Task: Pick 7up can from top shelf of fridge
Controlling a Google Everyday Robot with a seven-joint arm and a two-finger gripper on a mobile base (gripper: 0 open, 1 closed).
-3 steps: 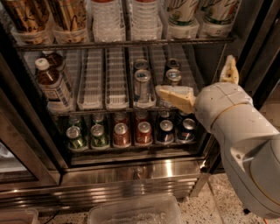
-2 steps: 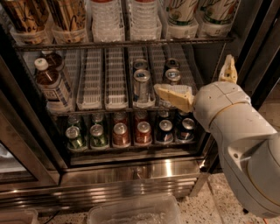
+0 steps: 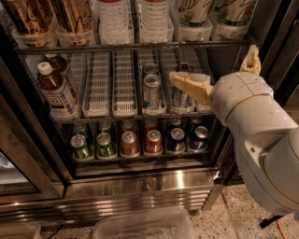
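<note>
The fridge (image 3: 140,186) stands open in front of me. Its top shelf (image 3: 135,46) is a dark wire rack across the top of the view. It carries clear bins with tall cans and clear bottles. Two tall white cans with green lettering stand at its right end; I take the 7up can (image 3: 194,11) to be the left one, its top cut off by the frame. My gripper (image 3: 213,64) is open and empty. It hangs in front of the middle rack's right side, below the top shelf and below the white cans.
The middle rack has white slotted lanes (image 3: 124,84) with blue-silver cans (image 3: 152,91) and a brown bottle (image 3: 53,91). The lowest rack holds small green (image 3: 81,147), red and blue cans. A clear plastic bin (image 3: 142,226) lies on the floor in front. The dark door frame (image 3: 275,28) is at the right.
My gripper has risen a little toward the top shelf, still open. Nothing in the fridge has moved.
</note>
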